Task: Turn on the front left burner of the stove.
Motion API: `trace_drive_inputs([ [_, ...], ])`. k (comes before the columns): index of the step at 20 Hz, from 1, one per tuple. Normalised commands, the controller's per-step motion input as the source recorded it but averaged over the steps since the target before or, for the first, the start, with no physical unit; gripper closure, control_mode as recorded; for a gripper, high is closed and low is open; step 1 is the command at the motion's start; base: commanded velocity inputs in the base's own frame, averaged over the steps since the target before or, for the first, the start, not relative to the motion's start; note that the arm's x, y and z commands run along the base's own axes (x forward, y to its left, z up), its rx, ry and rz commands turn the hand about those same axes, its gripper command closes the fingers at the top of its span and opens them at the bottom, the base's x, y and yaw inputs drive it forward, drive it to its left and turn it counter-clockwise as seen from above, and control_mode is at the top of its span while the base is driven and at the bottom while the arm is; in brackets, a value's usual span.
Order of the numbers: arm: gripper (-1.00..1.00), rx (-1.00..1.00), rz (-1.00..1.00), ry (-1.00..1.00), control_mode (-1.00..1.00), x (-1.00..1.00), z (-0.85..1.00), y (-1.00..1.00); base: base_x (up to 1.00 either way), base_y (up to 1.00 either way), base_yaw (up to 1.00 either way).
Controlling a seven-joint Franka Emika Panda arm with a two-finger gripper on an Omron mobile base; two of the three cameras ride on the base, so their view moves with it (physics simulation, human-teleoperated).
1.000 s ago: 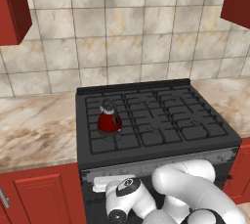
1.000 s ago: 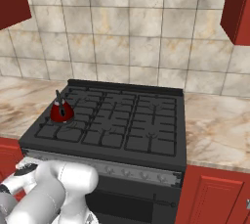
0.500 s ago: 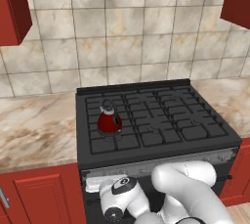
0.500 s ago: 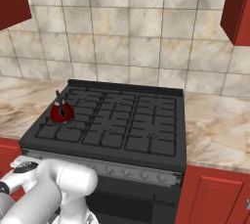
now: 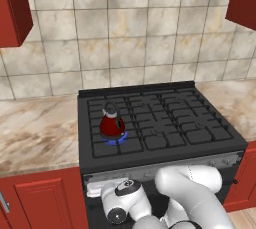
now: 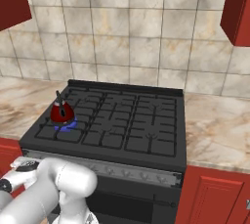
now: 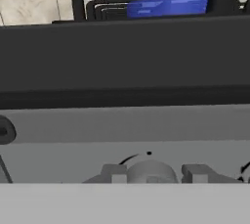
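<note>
Blue flame rings the front left burner under the red kettle, lower-left of the stove; pincer straddles a knob, closure unclear; risk: overturning kills flame.

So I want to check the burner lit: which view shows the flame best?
The left base view: the blue flame rings the kettle from below. The right base view shows it smaller; the hand view only a blue band behind the grate.
</note>
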Motion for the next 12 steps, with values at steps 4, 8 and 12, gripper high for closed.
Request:
trace_drive_inputs([
  [4, 1.0, 0.0, 0.04, 0.08, -1.0, 0.01, -0.69, 0.17, 0.0, 0.0, 0.0],
  [8, 1.0, 0.0, 0.04, 0.05, -1.0, 0.0, -0.69, 0.2, 0.0, 0.0, 0.0],
  [12, 1.0, 0.0, 0.05, 0.0, -1.0, -0.07, -0.39, 0.13, 0.0, 0.0, 0.0],
])
